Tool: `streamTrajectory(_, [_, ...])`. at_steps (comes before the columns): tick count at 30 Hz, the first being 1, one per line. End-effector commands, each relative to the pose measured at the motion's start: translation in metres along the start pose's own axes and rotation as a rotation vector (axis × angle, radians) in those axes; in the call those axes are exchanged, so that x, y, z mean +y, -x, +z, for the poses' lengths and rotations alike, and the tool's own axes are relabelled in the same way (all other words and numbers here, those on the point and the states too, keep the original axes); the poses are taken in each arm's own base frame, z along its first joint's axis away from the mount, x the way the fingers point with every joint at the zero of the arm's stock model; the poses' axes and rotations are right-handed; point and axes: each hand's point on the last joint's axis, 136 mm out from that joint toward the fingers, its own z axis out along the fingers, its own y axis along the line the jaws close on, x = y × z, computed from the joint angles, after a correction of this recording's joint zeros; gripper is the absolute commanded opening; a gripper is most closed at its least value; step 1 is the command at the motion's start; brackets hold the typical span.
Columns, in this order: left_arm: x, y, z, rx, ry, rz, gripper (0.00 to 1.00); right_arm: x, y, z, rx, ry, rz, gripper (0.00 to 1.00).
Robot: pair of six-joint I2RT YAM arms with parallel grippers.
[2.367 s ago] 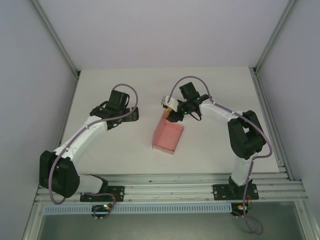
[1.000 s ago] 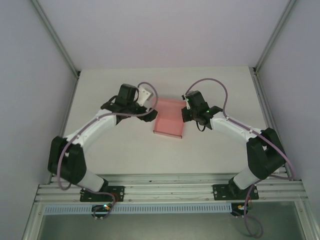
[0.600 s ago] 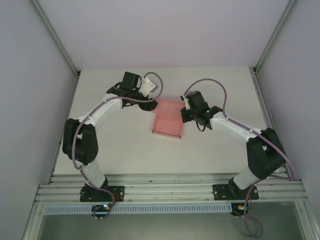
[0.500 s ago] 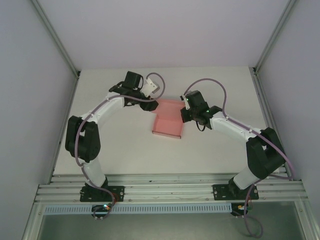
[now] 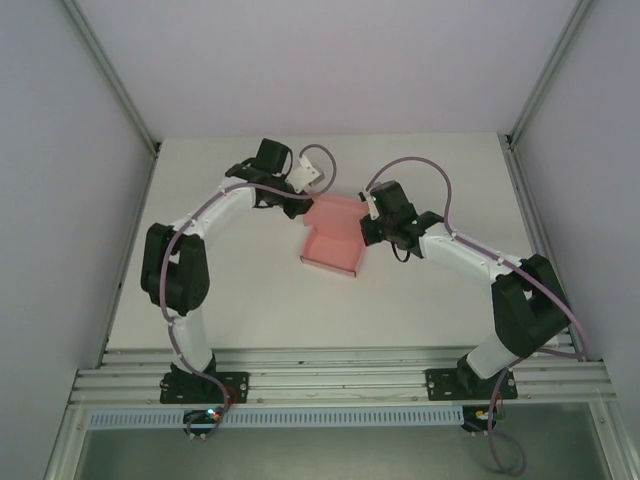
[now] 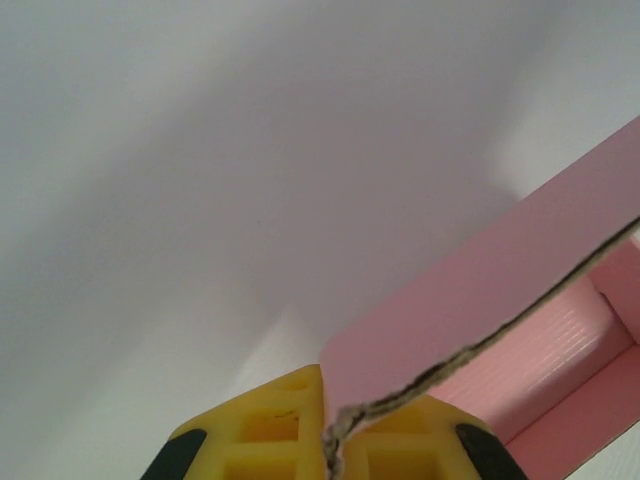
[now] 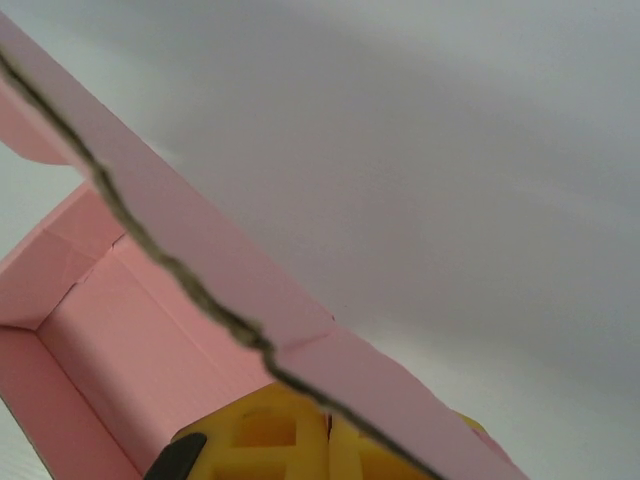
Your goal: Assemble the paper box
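Note:
The paper box [image 5: 333, 235] is salmon-pink card, half folded, lying mid-table with walls raised. My left gripper [image 5: 300, 205] pinches its far-left flap; in the left wrist view the yellow fingers [image 6: 270, 430] are shut on the ragged card edge [image 6: 480, 345] of the paper box [image 6: 500, 270]. My right gripper [image 5: 371, 232] clamps the right edge of the raised lid. In the right wrist view its yellow fingers [image 7: 270, 430] close on the lid of the paper box [image 7: 200, 260], whose hollow inside [image 7: 110, 340] lies to the left.
The white table [image 5: 250, 300] is enclosed by grey walls with metal posts [image 5: 110, 75] at the back corners. An aluminium rail [image 5: 340, 375] carrying both arm bases runs along the near edge.
My left gripper swung right and further back to the box's far-left flap and shut on it. The right gripper closed on the lid, and the box shifted only slightly.

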Motion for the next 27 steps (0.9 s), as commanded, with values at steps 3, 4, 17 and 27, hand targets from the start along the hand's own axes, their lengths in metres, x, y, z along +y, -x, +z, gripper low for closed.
streamTrajectory(3, [0.003, -0.002, -0.009, 0.030, 0.194, -0.052, 0.00, -0.011, 0.025, -0.004, -0.060, -0.099, 0.087, 0.00])
streamTrajectory(4, [0.005, 0.001, -0.011, 0.022, 0.253, -0.075, 0.00, -0.013, 0.030, -0.006, -0.077, -0.123, 0.104, 0.00])
streamTrajectory(17, [0.000, 0.014, 0.000, -0.230, 0.364, -0.614, 0.03, -0.019, 0.065, -0.005, -0.370, -0.201, 0.436, 0.00])
streamTrajectory(27, [0.000, 0.008, 0.002, -0.374, 0.360, -0.721, 0.03, -0.039, 0.047, 0.015, -0.413, -0.325, 0.540, 0.03])
